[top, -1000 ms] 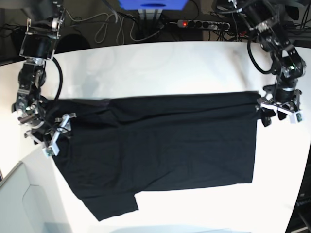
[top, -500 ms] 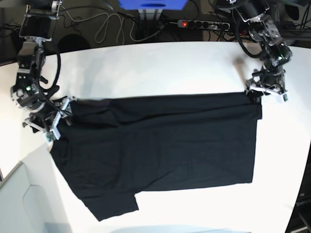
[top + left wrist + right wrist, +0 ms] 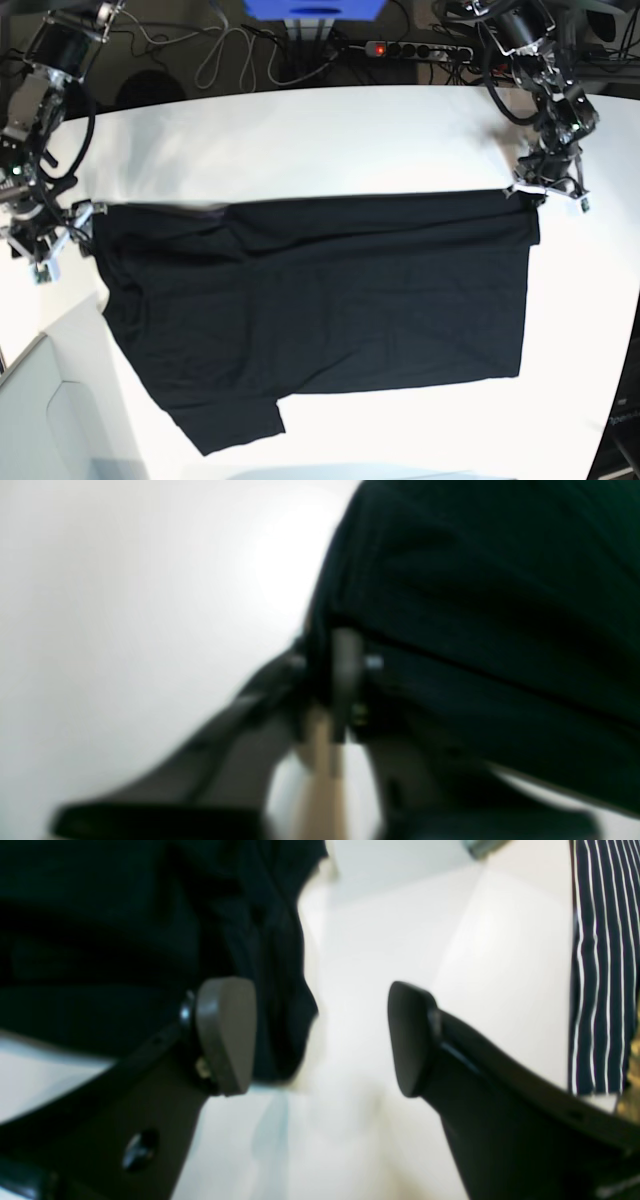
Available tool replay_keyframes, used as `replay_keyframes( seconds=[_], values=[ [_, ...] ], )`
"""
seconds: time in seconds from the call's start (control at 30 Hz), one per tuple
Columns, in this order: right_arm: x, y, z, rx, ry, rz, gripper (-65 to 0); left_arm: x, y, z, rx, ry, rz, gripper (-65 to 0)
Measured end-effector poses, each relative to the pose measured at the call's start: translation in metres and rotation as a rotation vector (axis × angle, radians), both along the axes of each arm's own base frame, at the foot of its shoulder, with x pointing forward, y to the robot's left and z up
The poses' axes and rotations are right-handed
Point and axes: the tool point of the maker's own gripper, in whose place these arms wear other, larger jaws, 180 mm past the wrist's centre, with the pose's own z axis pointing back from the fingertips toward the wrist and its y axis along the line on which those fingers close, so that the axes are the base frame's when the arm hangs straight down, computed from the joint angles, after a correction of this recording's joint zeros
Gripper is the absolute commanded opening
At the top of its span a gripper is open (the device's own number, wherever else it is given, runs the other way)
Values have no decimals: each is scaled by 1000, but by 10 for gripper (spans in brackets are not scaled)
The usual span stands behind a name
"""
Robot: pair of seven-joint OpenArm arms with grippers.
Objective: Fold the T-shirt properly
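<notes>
The black T-shirt lies spread flat on the white table, plain side up, one sleeve pointing to the near edge. My left gripper sits at the shirt's far right corner. In the left wrist view it is shut, with the dark cloth's edge pinched between its tips. My right gripper is at the shirt's left edge. In the right wrist view it stands open, and the hem of the cloth reaches just past one finger into the gap.
A power strip and loose cables lie behind the table's far edge, beside a blue object. A grey surface is at the near left corner. Dark striped fabric shows at the right of the right wrist view.
My left gripper moved onto the shirt's far right corner and closed on it. My right arm slid outward to the left, off the cloth to its left edge, still open.
</notes>
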Motion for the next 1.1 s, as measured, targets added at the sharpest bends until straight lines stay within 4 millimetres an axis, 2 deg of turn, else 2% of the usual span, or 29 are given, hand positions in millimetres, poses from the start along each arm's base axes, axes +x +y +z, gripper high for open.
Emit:
replay_keyframes(
  seconds=[0.1, 0.3, 0.67, 0.77, 0.87, 1.03, 1.1],
  values=[
    [-20, 1, -21, 8, 72, -4, -249, 0, -1, -1, -3, 1, 0, -650],
    [-28, -5, -61, 90, 168, -55, -249, 0, 1, 0, 1, 5, -4, -650],
    [-19, -4, -78, 158, 163, -51, -264, -3, 7, 1, 18, 19, -10, -650],
    [-22, 8, -86, 192, 175, 28, -319, -3, 7, 1, 19, 20, -11, -650],
    [-21, 12, -86, 200, 179, 64, -407, -4, 7, 1, 21, 23, -11, -650],
    [-18, 13, -85, 202, 177, 65, -649, -4, 8, 1, 25, 22, -10, -650],
    [-18, 12, -85, 197, 181, 66, -645, -4, 8, 1, 24, 22, -10, -650]
  ],
)
